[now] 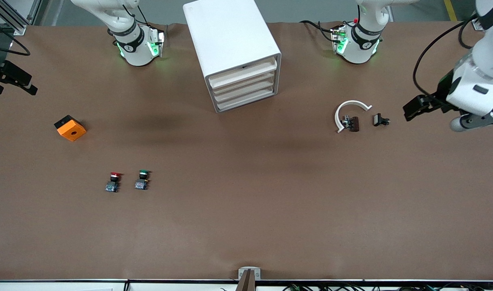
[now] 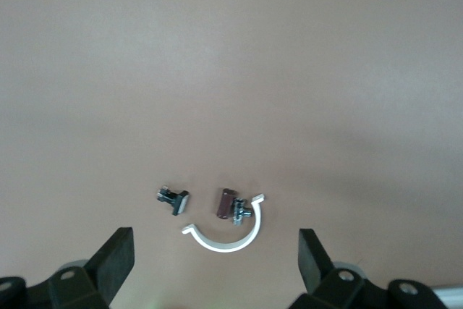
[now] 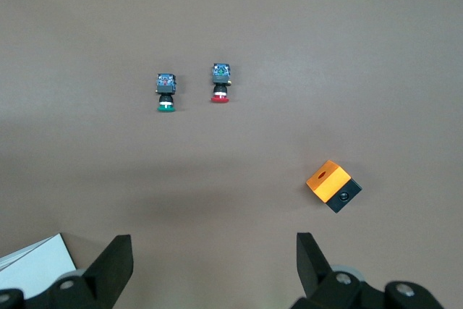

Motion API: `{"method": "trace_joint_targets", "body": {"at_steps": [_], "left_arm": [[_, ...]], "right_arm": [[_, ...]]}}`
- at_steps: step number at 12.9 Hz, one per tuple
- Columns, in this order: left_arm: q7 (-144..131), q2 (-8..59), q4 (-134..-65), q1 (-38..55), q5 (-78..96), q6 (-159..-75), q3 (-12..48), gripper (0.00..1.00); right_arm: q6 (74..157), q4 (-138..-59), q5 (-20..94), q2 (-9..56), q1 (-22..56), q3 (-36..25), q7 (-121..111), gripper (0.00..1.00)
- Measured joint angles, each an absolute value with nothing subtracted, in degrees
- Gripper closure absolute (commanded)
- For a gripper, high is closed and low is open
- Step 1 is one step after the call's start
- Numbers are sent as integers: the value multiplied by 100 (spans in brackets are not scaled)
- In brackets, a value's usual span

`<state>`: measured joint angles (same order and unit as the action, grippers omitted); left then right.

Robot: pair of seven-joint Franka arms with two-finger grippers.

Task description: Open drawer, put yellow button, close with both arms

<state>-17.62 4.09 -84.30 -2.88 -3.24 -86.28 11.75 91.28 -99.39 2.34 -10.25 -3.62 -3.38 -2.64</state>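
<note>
Two buttons, one three-drawer cabinet

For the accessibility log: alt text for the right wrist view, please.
The open right gripper hangs above brown table with a green-capped button beside a red-capped button, an orange-and-black box, and a white cabinet corner.

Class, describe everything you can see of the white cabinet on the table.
The cabinet is a white, boxy, plastic-looking unit with rounded edges, standing on the brown table between the two arm bases, turned at an angle. Its front holds three wide, shallow, cream-fronted drawers, stacked; the top drawer and all others look shut. Nothing but the table touches it.
</note>
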Motion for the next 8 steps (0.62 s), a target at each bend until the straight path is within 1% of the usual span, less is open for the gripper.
{"method": "trace_joint_targets", "body": {"at_steps": [3,6,8], "left_arm": [[-1062,89,-8771,-238,-147,-8625,767,0],[-988,-287,-9145,-156,-129,-8593,741,0],[-988,-421,-9285,-106,-124,-8591,743,0]], "right_arm": [[9031,-9936,234,-1025,-379,-345,-258,0],[8982,-9936,234,-1025,-389,-347,-255,0],[8968,-9937,234,-1024,-391,-348,-253,0]]}}
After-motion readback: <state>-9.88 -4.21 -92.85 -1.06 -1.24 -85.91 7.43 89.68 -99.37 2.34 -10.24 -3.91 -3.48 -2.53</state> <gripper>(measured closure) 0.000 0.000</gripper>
